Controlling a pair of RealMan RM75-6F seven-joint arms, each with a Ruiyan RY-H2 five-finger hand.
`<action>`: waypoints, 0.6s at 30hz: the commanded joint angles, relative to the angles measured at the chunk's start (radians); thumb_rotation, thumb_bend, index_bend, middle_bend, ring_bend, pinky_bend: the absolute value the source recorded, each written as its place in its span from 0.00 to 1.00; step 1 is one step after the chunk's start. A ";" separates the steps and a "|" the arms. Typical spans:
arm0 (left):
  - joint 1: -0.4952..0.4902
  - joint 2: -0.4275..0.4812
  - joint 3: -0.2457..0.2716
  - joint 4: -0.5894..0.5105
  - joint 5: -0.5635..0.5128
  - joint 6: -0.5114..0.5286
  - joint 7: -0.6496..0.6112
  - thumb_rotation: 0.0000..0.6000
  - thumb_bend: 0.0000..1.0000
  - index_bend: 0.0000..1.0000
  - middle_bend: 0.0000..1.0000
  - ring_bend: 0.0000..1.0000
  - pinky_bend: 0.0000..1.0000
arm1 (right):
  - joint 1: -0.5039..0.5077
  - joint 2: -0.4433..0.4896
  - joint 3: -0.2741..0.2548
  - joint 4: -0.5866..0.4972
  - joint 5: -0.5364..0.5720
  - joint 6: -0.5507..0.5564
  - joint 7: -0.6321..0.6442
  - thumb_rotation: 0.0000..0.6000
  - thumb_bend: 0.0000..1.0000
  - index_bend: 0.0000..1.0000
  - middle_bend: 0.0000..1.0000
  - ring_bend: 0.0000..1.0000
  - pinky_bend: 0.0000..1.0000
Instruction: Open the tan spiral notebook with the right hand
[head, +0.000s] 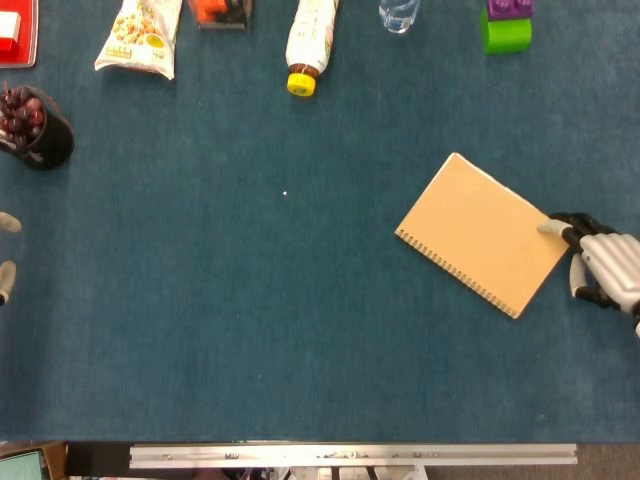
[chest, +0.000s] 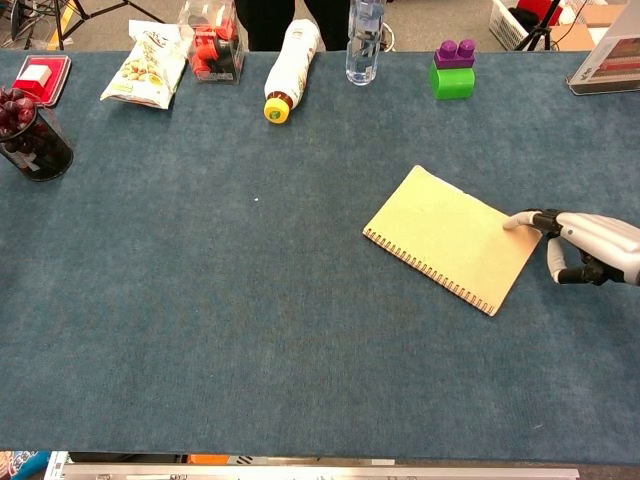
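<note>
The tan spiral notebook (head: 480, 232) (chest: 450, 238) lies closed and flat on the blue table, turned at an angle, with its spiral binding along the lower-left edge. My right hand (head: 605, 268) (chest: 590, 245) is at the notebook's right corner. One fingertip (head: 550, 228) rests on the edge of the cover there, and the other fingers stay off the notebook to its right. It grips nothing. Of my left hand (head: 6, 278) only fingertips show at the far left edge of the head view, apart and empty.
Along the back edge stand a dark cup of grapes (head: 35, 125), a snack bag (head: 140, 35), a lying bottle with a yellow cap (head: 308, 45), a water bottle (chest: 365, 40) and a green and purple block (head: 507, 25). A metal rail (head: 350, 456) runs along the table's front.
</note>
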 joint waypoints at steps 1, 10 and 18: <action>0.000 0.000 0.000 0.000 0.000 0.000 0.000 1.00 0.32 0.37 0.11 0.16 0.26 | 0.008 0.017 -0.007 -0.020 -0.007 -0.020 0.025 1.00 0.88 0.17 0.12 0.07 0.18; 0.000 0.000 -0.001 0.001 -0.003 -0.002 -0.001 1.00 0.32 0.37 0.11 0.16 0.26 | 0.044 0.081 -0.024 -0.088 -0.015 -0.112 0.127 1.00 0.88 0.17 0.12 0.07 0.18; -0.001 0.000 0.000 0.001 -0.003 -0.003 0.001 1.00 0.32 0.37 0.11 0.16 0.26 | 0.087 0.155 -0.039 -0.154 -0.055 -0.197 0.239 1.00 0.88 0.17 0.12 0.07 0.18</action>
